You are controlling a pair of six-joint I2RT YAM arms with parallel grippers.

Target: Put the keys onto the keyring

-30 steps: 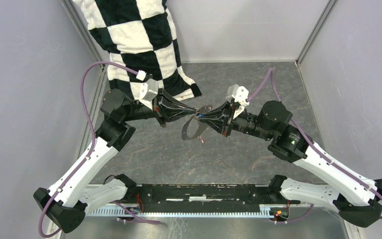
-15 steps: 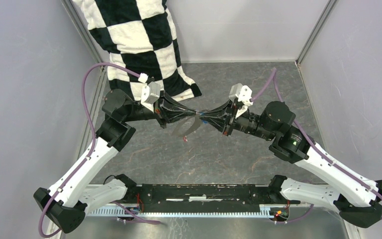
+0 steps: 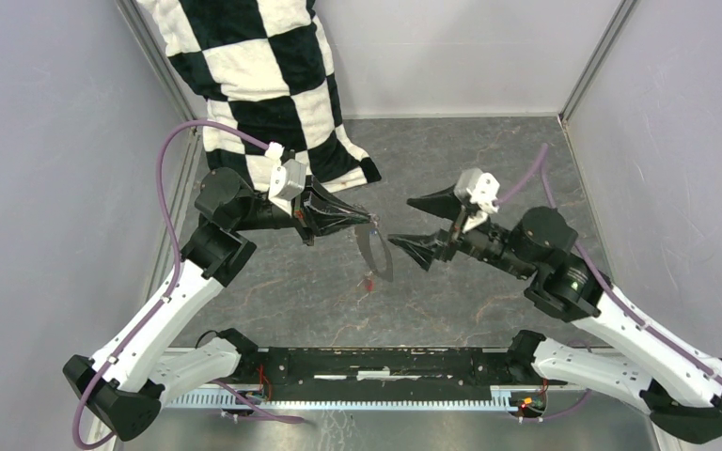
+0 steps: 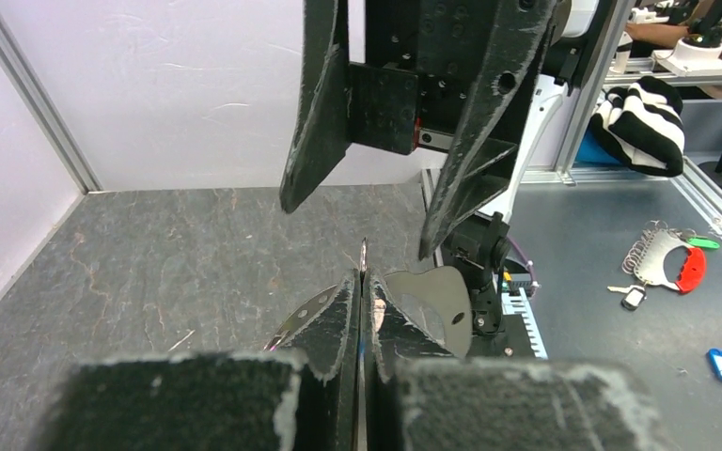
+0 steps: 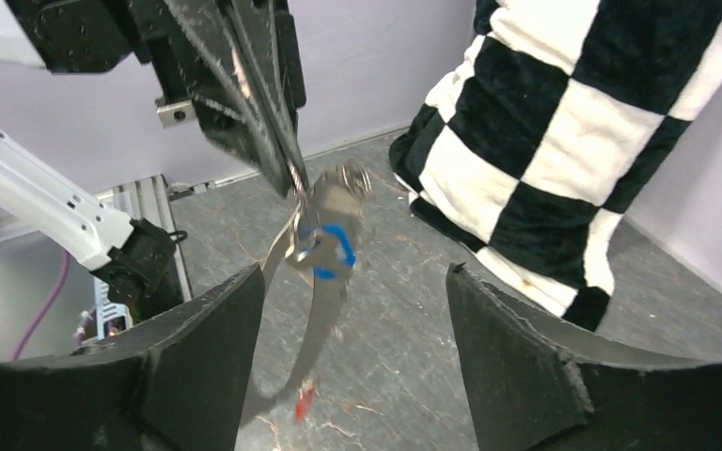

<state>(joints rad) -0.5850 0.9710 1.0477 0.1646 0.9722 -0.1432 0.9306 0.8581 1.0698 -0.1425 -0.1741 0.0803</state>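
Two keys show with the keyring [image 3: 377, 252], which hangs in the air between the arms, over the bench [image 3: 489, 160]. The left end effector [image 3: 367, 218] is clenched on the top edge of the hoop. In its own wrist view we see its fingers [image 4: 338, 310] pressed flat together, with a thin sliver of metal standing up out of them.

The keyring is a thin grey metal band, large beside the keys, and it hangs downward from that grip. From above we see it nearly edge-on, as a dark narrow loop. From the right wrist it reads as a pale grey strip curving down, somewhat blurred.

The blue key [image 5: 327, 248] sits high on the band, just below the left fingertips, with its blue plastic head against the metal and a small metal part beside it. It seems to be threaded on the hoop, though the blur keeps us from being sure. The red key [image 5: 304, 402] dangles at the lowest point of the hoop, a small red tag.

The right end effector [image 3: 400, 222] is released, its jaws spread wide and empty. It points at the keyring from just beside it without touching. A black-and-white checked cloth [image 3: 263, 66] lies at the far left corner, behind the left arm.
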